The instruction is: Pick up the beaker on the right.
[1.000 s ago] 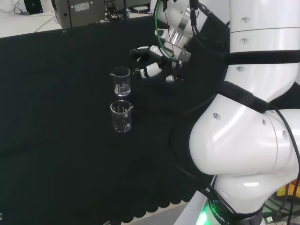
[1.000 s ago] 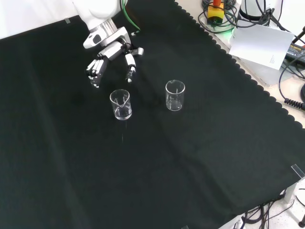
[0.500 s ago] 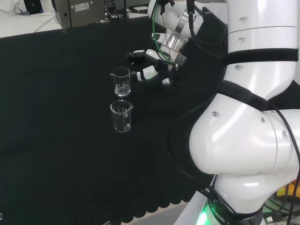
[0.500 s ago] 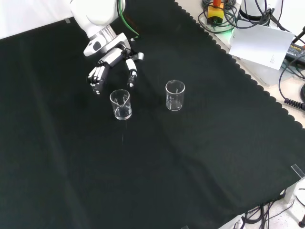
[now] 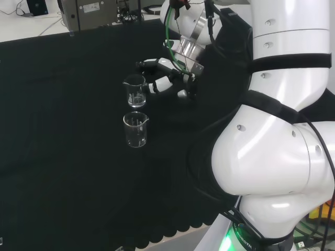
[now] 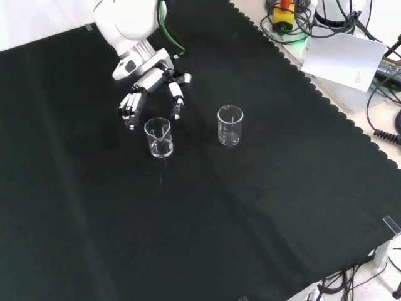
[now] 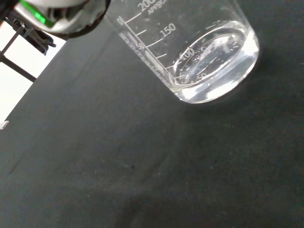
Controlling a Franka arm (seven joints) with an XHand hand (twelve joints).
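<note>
The hand [image 6: 149, 94] hovers with fingers spread and relaxed just behind the left beaker [image 6: 158, 137] in the front view — not touching it; the other beaker [image 6: 230, 125] stands well apart, right.

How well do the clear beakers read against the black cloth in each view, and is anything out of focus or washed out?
Head view: both beakers show mainly by bright rims; the far beaker beside the hand stays legible. Front view: the same beaker is faint, the paper at upper right washed out. Wrist view: the beaker base is sharp with glare; a blurred white part sits at one corner.
</note>
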